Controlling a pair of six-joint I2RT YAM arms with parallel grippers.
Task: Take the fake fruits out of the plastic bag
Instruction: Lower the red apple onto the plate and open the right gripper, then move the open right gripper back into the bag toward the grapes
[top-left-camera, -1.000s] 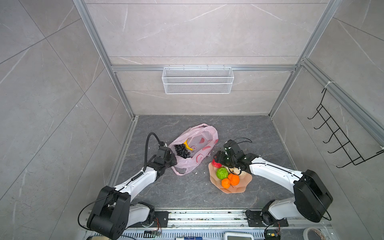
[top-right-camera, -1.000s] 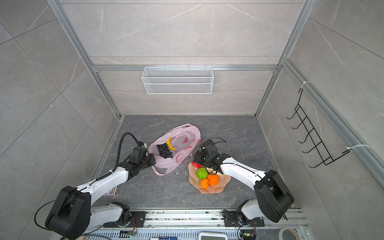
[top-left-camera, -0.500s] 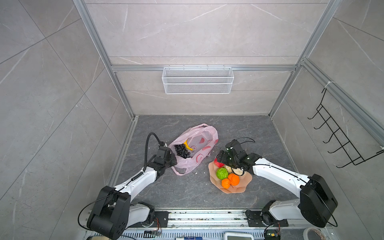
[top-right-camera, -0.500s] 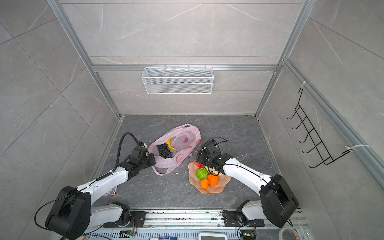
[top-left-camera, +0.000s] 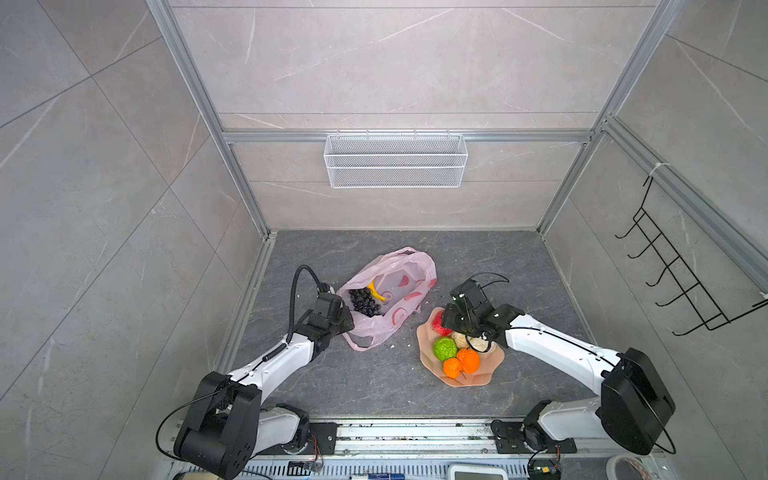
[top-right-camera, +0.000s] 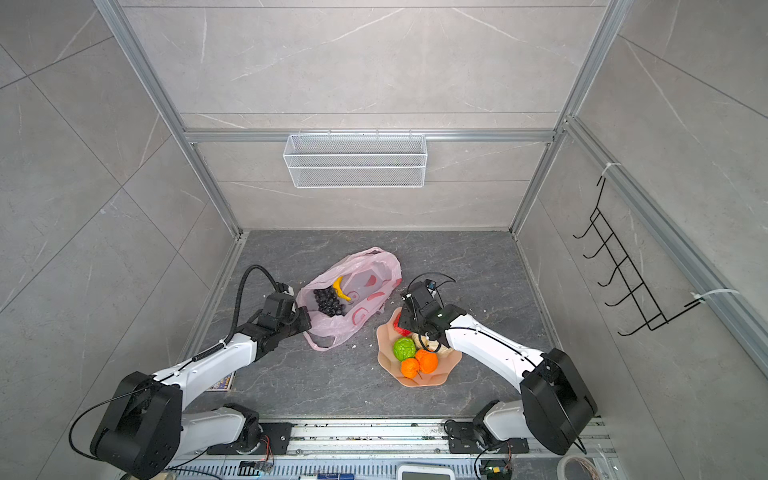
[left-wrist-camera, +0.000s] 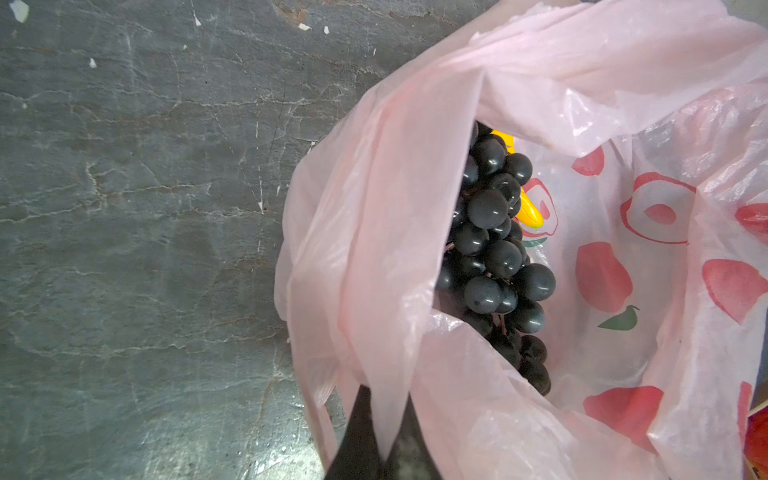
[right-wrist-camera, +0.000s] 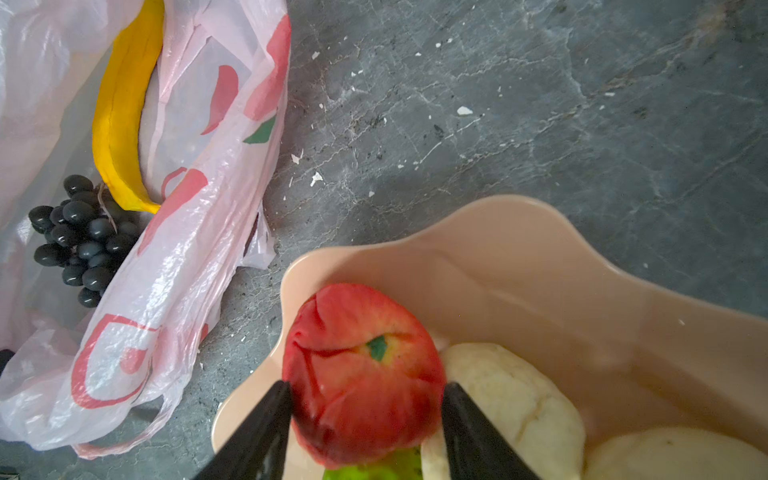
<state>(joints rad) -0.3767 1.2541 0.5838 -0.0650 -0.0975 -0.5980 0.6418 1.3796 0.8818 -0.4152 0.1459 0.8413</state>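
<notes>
The pale pink plastic bag (top-left-camera: 395, 274) (top-right-camera: 374, 266) lies open on the dark floor. In it are a dark grape bunch (top-left-camera: 365, 302) (left-wrist-camera: 494, 249) and a yellow banana (top-left-camera: 376, 291) (right-wrist-camera: 120, 112). My left gripper (left-wrist-camera: 384, 449) (top-left-camera: 345, 322) is shut on the bag's near-left rim. On the peach plate (top-left-camera: 469, 380) (right-wrist-camera: 540, 266) lie a green lumpy ball (top-left-camera: 444, 348), two oranges (top-left-camera: 468, 360), beige lumps (right-wrist-camera: 507, 395) and a red apple (right-wrist-camera: 361, 365) (top-left-camera: 439, 326). My right gripper (right-wrist-camera: 365, 399) has a finger against each side of the apple at the plate's far-left edge.
A white wire basket (top-left-camera: 395, 160) hangs on the back wall and a black hook rack (top-left-camera: 681, 270) on the right wall. Aluminium posts and tiled walls close the floor on three sides. White flecks dot the floor between bag and plate.
My right gripper has shifted a little to the right over the plate, the apple staying between its fingers. The left arm and the bag have not moved.
</notes>
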